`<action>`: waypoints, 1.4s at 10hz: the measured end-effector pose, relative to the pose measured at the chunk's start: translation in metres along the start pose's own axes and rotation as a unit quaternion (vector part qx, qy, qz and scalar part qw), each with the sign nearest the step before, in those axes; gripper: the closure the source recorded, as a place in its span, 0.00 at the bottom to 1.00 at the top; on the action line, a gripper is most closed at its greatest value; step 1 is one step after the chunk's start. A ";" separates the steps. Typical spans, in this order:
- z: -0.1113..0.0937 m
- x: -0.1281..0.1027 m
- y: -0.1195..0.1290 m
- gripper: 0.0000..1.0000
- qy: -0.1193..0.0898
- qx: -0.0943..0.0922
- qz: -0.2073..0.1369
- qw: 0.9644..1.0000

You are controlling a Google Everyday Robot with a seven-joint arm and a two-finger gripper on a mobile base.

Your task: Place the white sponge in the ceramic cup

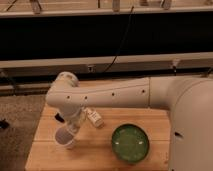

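Note:
The ceramic cup point(65, 136), small and whitish with a dull greyish-purple inside, stands upright near the front left of the wooden table point(100, 150). My gripper point(75, 125) hangs down from the white arm point(100, 95), right at the cup's upper right rim. The white sponge point(94, 117), a small pale block, lies on the table just right of the gripper and apart from the cup. The arm hides part of the table behind them.
A wide green bowl point(130, 143) sits on the table at the front right. My bulky white body point(192, 130) fills the right edge. A dark shelf rail with a black cable point(120, 45) runs behind the table; speckled floor point(17, 125) lies to the left.

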 end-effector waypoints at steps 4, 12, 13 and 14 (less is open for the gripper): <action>0.002 -0.007 -0.008 1.00 0.002 0.007 -0.011 1.000; 0.005 -0.006 -0.010 1.00 0.007 0.012 -0.020 1.000; 0.005 -0.006 -0.010 1.00 0.007 0.013 -0.021 1.000; 0.005 -0.006 -0.010 1.00 0.008 0.013 -0.022 1.000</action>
